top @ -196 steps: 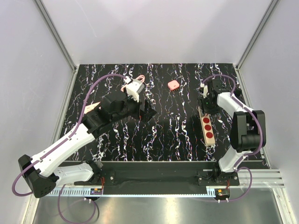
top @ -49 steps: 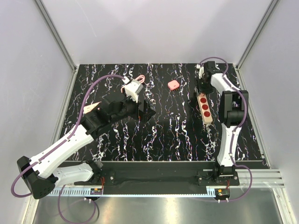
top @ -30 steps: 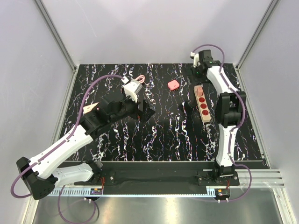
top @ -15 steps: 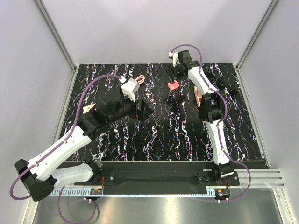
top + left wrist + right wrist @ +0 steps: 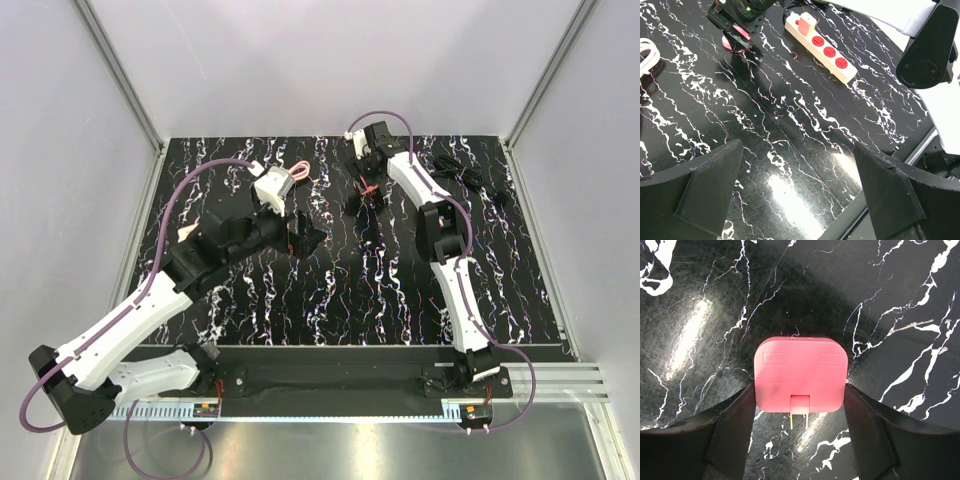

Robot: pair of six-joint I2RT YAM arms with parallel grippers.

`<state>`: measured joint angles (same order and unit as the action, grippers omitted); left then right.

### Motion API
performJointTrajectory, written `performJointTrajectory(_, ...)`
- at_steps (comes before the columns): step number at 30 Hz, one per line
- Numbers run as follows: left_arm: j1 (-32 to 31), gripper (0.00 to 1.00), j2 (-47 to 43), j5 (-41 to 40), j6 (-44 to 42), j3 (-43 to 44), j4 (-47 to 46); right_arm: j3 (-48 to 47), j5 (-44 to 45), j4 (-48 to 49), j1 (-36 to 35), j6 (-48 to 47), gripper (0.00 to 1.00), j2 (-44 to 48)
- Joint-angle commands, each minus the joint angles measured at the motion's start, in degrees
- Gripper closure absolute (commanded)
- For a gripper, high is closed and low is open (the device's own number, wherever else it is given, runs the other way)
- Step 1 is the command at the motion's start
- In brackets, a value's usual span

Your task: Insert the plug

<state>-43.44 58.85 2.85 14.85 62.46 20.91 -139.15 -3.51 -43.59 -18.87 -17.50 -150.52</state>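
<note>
The plug (image 5: 800,380), a salmon-pink rounded-square block, lies flat on the black marbled table (image 5: 900,300) with two thin prongs pointing toward the camera. My right gripper (image 5: 799,392) is down over it, one finger at each side, closing but not yet shut on it. From above only a sliver of the plug (image 5: 369,187) shows under the right gripper (image 5: 366,190). The left wrist view has the plug (image 5: 736,38) near the top, left of centre, under that gripper (image 5: 737,20). My left gripper (image 5: 797,172) hovers open over bare table, at mid-left in the top view (image 5: 305,235).
A cream power strip (image 5: 827,50) with three red sockets and a small beige cube (image 5: 807,22) on its far end lies right of the plug. A coiled pink cable (image 5: 298,172) lies at the back left, a black cable (image 5: 470,172) at the back right.
My right arm has swung left from the power strip to the plug and come down over it, its jaws narrowing onto the sides. The left arm has barely shifted.
</note>
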Motion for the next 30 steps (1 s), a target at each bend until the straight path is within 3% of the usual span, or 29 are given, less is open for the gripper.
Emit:
performJointTrajectory(1, 0.29, 0.01, -1.28, -0.74, 0.0, -0.05, -3.06, 0.72, 1.57, -0.44, -0.11, -1.31, 0.29, 0.31)
performJointTrajectory(5, 1.34, 0.01, -1.28, -1.09, 0.96, -0.23, -3.59, 3.44, -0.18, -0.35, -0.2, -2.45, 0.5, 2.85)
performJointTrajectory(6, 2.21, 0.01, -1.19, -1.01, 1.49, -0.66, -3.94, 4.58, -0.18, -0.35, -0.29, -2.45, 0.65, 3.47)
performJointTrajectory(10, 3.97, 0.01, -0.67, 0.14, 2.72, -0.58, -4.29, 11.6, -1.06, 0.61, -0.99, 0.51, 0.85, 10.4)
performJointTrajectory(11, 4.33, 0.01, -0.41, 0.22, 3.16, -0.41, -4.38, 14.67, -3.06, 3.05, -1.16, 1.93, 0.86, 15.47)
performJointTrajectory(13, 5.21, 0.01, -0.14, -0.04, 3.69, -0.49, -4.56, 29.32, -5.97, 8.06, -2.47, 5.52, 0.89, 22.16)
performJointTrajectory(14, 5.38, 0.01, 0.04, -0.56, 3.69, -0.58, -4.47, 35.47, -8.42, 11.22, -3.18, 6.15, 0.9, 29.68)
performJointTrajectory(15, 5.47, 0.01, 0.73, -1.18, 3.69, -0.49, -4.38, 47.62, -8.79, 17.78, -4.14, 6.68, 0.92, 33.5)
performJointTrajectory(18, 5.82, 0.01, 2.23, -2.15, 6.05, 0.99, -2.02, 67.0, -8.09, 27.73, -8.19, 7.56, 0.95, 47.56)
performJointTrajectory(25, 10.13, 0.02, 4.69, 13.48, 15.47, 2.05, -0.43, 89.39, -14.41, 42.08, -13.2, 9.24, 0.97, 70.17)
performJointTrajectory(30, 10.66, 0.23, 7.15, 19.11, 19.94, 1.27, -0.95, 93.71, -21.54, 46.93, -15.05, 10.55, 0.97, 78.96)
